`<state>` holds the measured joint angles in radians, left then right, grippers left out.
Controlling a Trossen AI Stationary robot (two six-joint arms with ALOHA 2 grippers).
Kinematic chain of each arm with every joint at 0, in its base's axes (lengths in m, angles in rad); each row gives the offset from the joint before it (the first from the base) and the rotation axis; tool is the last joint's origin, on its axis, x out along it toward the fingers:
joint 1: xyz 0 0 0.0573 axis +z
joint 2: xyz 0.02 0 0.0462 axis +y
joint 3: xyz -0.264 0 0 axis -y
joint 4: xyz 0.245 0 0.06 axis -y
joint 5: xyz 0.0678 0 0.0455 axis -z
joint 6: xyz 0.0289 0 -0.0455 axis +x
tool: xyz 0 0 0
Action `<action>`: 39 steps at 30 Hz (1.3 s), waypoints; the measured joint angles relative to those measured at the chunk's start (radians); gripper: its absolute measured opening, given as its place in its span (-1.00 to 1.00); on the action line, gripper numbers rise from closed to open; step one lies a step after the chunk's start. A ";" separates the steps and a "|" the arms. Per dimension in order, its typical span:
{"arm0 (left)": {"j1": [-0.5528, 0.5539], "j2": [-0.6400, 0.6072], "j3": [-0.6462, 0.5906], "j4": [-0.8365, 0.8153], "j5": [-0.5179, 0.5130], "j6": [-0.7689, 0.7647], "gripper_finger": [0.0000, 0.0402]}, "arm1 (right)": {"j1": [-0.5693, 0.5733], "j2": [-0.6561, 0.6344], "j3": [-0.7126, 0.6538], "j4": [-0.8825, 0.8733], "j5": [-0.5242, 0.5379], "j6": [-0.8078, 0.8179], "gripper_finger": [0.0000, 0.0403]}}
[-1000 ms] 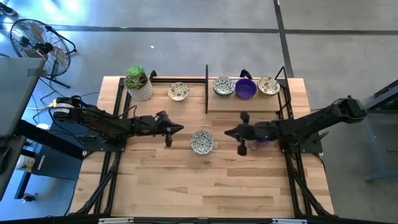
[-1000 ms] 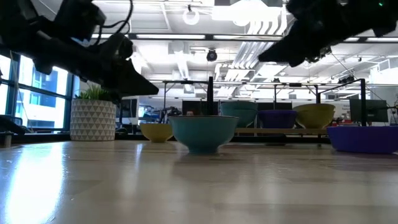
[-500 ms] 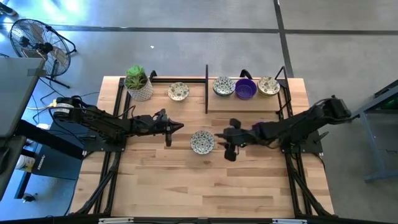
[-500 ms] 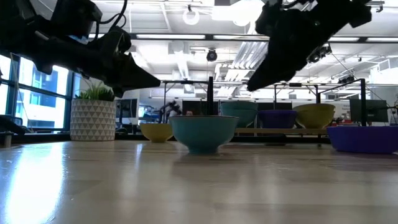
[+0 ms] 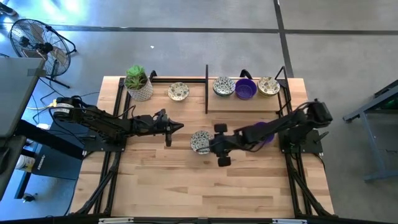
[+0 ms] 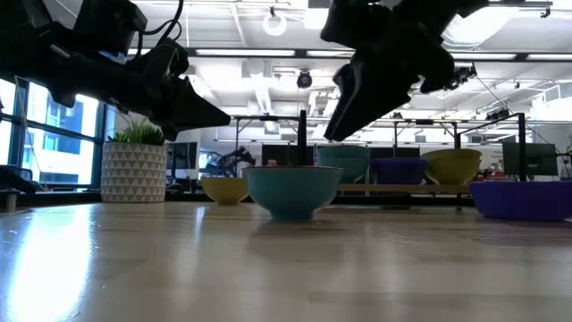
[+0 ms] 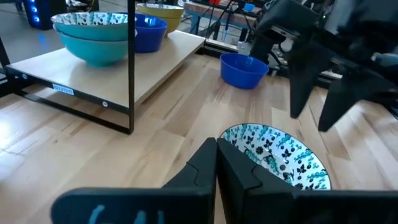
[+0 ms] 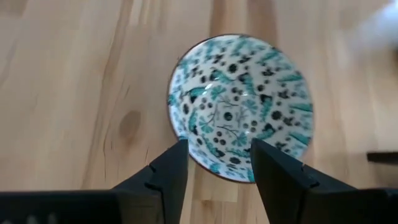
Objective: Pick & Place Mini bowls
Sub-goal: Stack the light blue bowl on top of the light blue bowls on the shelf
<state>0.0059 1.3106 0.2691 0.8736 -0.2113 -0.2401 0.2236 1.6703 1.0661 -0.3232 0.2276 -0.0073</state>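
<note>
**A:** Scanning left to right, what's first?

**B:** White pot with a plant at the table's far left corner, a patterned mini bowl just beside it. Left gripper hangs nearer the left side, fingers pressed together, holding nothing.

**A:** Centre?

**B:** Floral mini bowl sits upright mid-table, between the two grippers. Right gripper is just beside it on the right; in the right wrist view its fingers stand apart with the bowl's near rim between them. Can't tell if they touch it.

**A:** Right side?

**B:** Raised shelf at the far right carries bowls in three spots in a row: patterned, purple, patterned. Another purple bowl rests on the table in front of the shelf, partly hidden under the right arm.
</note>
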 joint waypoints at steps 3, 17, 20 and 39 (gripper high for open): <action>0.000 0.000 0.000 -0.001 0.000 0.000 -0.97 | 0.002 0.052 0.056 -0.045 0.000 -0.053 -0.21; 0.000 0.000 0.000 -0.001 0.030 -0.004 -0.97 | 0.006 0.132 0.100 -0.057 -0.044 -0.191 -0.28; 0.000 0.000 0.000 -0.001 0.030 -0.004 -0.97 | 0.007 0.136 0.100 -0.053 -0.048 -0.210 -0.33; 0.000 0.000 0.001 -0.002 0.028 -0.004 -0.97 | -0.001 0.209 0.096 -0.015 0.001 -0.292 -0.73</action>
<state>0.0059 1.3109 0.2699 0.8712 -0.1833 -0.2443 0.2222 1.8797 1.1622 -0.3383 0.2287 -0.2996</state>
